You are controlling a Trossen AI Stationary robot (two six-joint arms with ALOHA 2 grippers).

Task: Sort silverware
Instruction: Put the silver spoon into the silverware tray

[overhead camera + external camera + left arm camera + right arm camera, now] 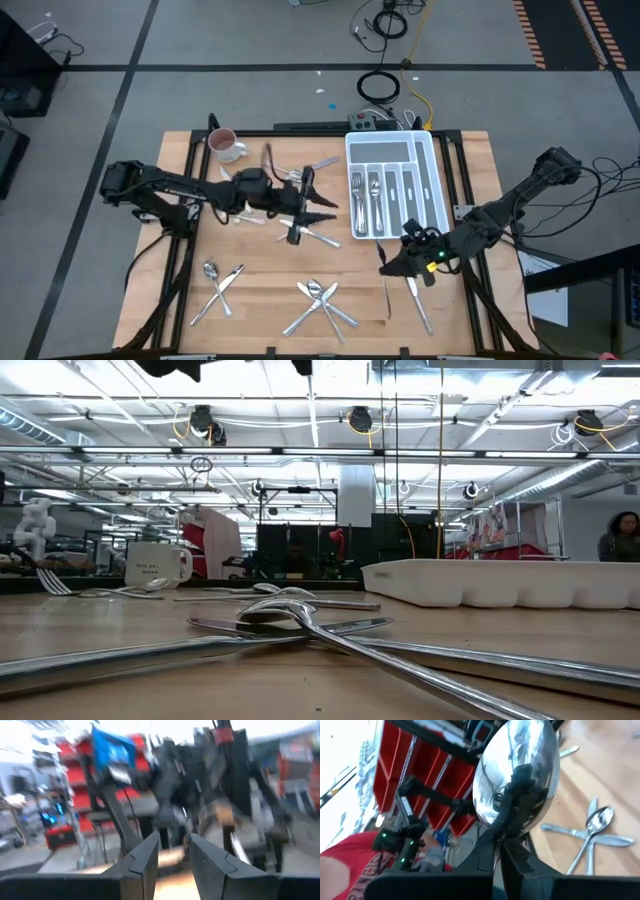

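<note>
Wooden boards [260, 290] make up the work surface, and loose silverware is scattered across them. Nearest the front edge, a crossed spoon and knife [220, 283] and a crossed heap of pieces [320, 300] are seen lying unsorted, with a knife [418, 305] just beside the right arm. A spoon [517, 770] is gripped by its neck in the right gripper [402, 262], whose fingers are pressed fully together on it, above the table's front right, near the white tray [436, 190]. At mid-table the left gripper [312, 198] is held partly open; nothing can be seen between its fingers [145, 865]. More cutlery [300, 172] is left around it. Farther back, several pieces [365, 195] are already laid in the tray's compartments, and a white mug [224, 145] is stood at the far left. Sorting is judged well under halfway done.
</note>
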